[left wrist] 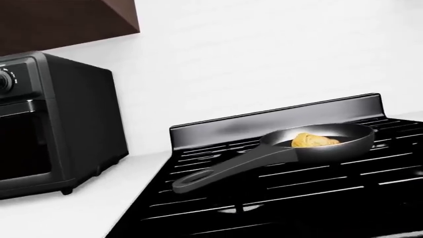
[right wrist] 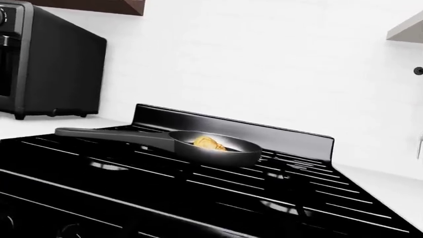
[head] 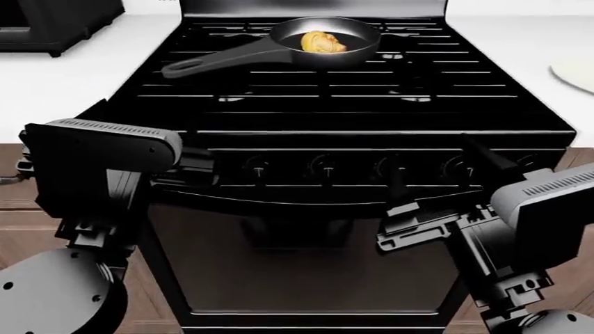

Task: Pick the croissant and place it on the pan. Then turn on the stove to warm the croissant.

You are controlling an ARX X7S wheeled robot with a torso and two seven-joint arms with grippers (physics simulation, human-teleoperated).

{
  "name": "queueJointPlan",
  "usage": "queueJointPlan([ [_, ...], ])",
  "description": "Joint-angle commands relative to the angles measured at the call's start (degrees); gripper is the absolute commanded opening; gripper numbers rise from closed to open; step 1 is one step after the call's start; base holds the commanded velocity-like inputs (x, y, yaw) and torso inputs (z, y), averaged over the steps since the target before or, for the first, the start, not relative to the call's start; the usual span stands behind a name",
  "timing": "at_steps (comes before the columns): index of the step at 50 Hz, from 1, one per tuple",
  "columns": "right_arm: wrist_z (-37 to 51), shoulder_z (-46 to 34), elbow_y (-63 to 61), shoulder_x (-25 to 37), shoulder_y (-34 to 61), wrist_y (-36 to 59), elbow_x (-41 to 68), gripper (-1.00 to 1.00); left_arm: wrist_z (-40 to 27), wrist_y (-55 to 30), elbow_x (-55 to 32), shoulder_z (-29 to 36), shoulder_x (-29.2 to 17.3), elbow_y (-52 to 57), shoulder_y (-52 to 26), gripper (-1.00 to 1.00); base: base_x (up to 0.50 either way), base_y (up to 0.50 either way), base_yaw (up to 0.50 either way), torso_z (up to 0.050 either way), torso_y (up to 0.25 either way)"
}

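A: Start at the upper left of your head view. What sits there?

B: A boxy matte-black toaster oven (head: 55,24), only its corner showing. Your left wrist view shows more of it: a round dial, a glass door and a dark wood cabinet (left wrist: 66,22) above.

A: And moving right?

B: The pan (head: 316,43) rests on the grates at the upper centre, glossy dark inside, its long straight handle with a loop end pointing toward the left of the frame. The croissant (head: 322,42) lies inside it, golden, ridged and flaky.

A: The stove?

B: The stove (head: 371,111) fills the middle: black grid grates, a raised backguard, round knobs (head: 324,167) in a row along the front, a glass oven door below. The knobs show in your head view and your right wrist view.

A: At the right edge?

B: A slice of a pale round plate (head: 577,75) on the white counter (head: 519,42).

A: Your claws?

B: The left gripper (head: 199,163) sits by the knob row at the left; I cannot tell how its jaws stand. The right gripper (head: 397,182) points up at the knobs, and its jaw gap is not readable either.
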Motion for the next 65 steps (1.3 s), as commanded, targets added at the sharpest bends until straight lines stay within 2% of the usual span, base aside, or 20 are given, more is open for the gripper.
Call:
queueJointPlan([
  [1, 0.4, 0.3, -0.1, 0.2, -0.2, -0.2, 0.5, 1.0, -0.5, -0.4, -0.6, -0.1, -0.1, 0.5, -0.3, 1.0, 0.0, 0.0, 0.0, -0.05, 0.041],
  [51, 3.9, 1.9, -0.9, 0.5, -0.7, 0.7, 3.8, 1.0, 0.4, 0.5, 0.0, 0.8, 0.1, -0.4, -0.7, 1.0, 0.0, 0.0, 0.0, -0.05, 0.041],
  [65, 11.3, 4.2, -2.9, -2.2, 1.6, 5.8, 8.1, 1.0, 0.4, 1.1, -0.2, 0.8, 0.0, 0.1, -0.1, 1.0, 0.0, 0.0, 0.0, -0.05, 0.042],
])
